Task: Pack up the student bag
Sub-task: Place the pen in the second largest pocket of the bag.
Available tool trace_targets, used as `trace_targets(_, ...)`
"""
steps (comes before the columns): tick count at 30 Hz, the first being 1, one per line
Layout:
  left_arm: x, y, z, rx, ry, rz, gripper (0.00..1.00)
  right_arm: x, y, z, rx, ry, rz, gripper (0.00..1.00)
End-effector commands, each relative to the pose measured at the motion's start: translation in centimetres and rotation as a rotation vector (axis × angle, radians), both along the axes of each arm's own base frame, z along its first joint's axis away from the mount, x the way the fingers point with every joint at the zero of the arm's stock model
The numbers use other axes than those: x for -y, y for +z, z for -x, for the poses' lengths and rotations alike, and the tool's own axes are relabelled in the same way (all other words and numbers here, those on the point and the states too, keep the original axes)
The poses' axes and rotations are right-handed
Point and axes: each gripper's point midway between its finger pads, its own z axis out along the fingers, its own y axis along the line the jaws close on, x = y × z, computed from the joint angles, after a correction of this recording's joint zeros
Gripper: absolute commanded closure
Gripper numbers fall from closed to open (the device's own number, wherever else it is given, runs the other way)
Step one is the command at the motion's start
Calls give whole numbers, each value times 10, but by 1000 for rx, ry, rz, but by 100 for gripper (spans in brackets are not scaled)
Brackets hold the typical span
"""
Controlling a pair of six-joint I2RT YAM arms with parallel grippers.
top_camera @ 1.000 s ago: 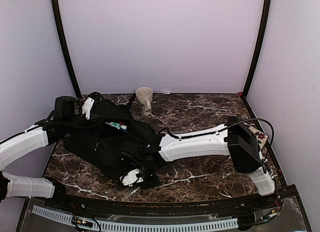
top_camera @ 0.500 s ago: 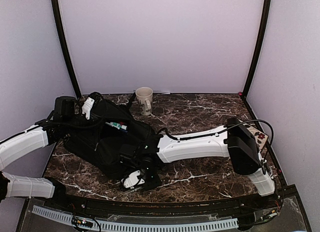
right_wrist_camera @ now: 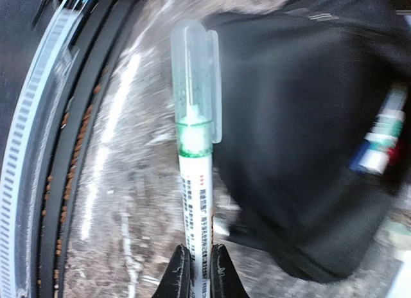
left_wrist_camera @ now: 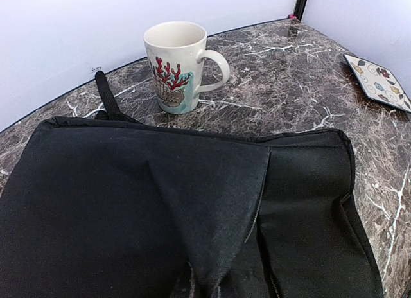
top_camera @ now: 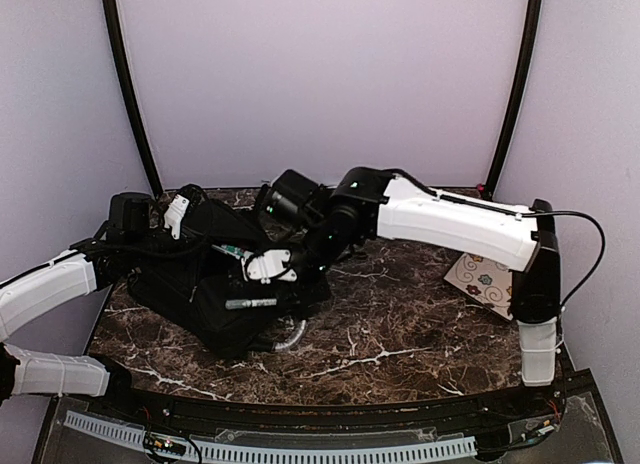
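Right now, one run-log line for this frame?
left gripper: shut on student bag | right gripper: shut on pen | pen not yet in bag

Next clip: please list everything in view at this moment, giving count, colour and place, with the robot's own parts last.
student bag: one, black, lying on the table's left half.
pen: one, white barrel, green band, clear cap, in the right hand beside the bag.
marker: one, white with green and red, lying in the bag's open mouth.
mug: one, white with red coral print, behind the bag.
patterned tile: one, white with coloured motifs, at the table's right edge.
table: one, dark brown marble.
left hand: one, shut on the bag's fabric.
right hand: one, shut on the pen.
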Motion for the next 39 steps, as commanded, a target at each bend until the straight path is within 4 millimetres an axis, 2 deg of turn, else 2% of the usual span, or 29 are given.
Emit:
trace_targets(1, 19, 59, 2, 184, -92, 97, 100, -6, 48, -53, 102, -147, -152, 95)
trace_targets(4, 20, 59, 3, 181, -99, 105, 100, -8, 45, -96, 247, -283, -153, 95)
trace_targets(8, 21, 59, 3, 179, -103, 108, 100, -18, 39, -124, 345, -360, -158, 95)
trace_targets(13, 21, 59, 3, 180, -103, 108, 100, -36, 22, -138, 358, -380, -150, 95)
trace_targets(27, 22, 56, 2, 169, -104, 109, 100, -77, -25, -157, 400, -346, -174, 94)
trace_targets(33, 22, 57, 3, 173, -104, 112, 100, -101, -29, -165, 432, -323, -266, 92)
trace_targets(39, 23, 57, 3, 171, -107, 116, 100, -120, -56, -174, 481, -300, -288, 92)
